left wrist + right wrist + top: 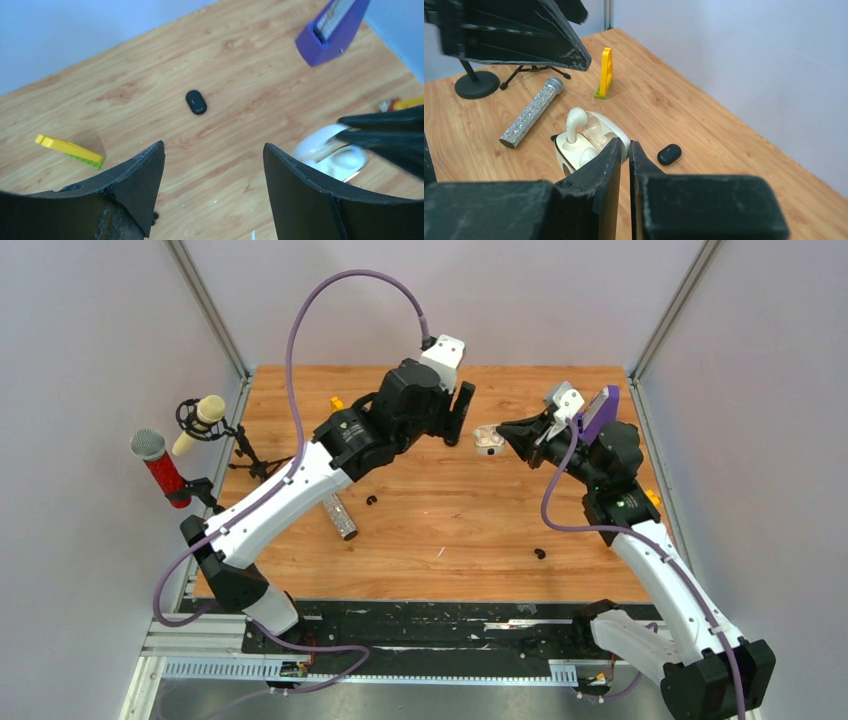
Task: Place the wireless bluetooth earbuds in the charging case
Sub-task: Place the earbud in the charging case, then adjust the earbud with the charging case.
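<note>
Grey walls close in a wooden table point(460, 510). At its left edge stand a red mic point(160, 465) and a cream mic point(200, 420) on stands. Right of them a glitter mic point(531, 112) lies flat, and a yellow block point(605, 72) stands on edge farther back. A left black bud point(372, 501) lies loose on the wood beside the left arm. The left gripper point(214, 147) hangs just left of the case point(589, 145), jaws spread wide with nothing between them. Beyond it lies a black oval point(196, 101). The white case is open at mid-table, a white bud point(574, 122) standing head-up inside. The right gripper point(624, 145) has its fingers pressed almost together at the lid's rim; whether they pinch it I cannot tell. A right black bud point(540, 553) lies nearer, well apart.
</note>
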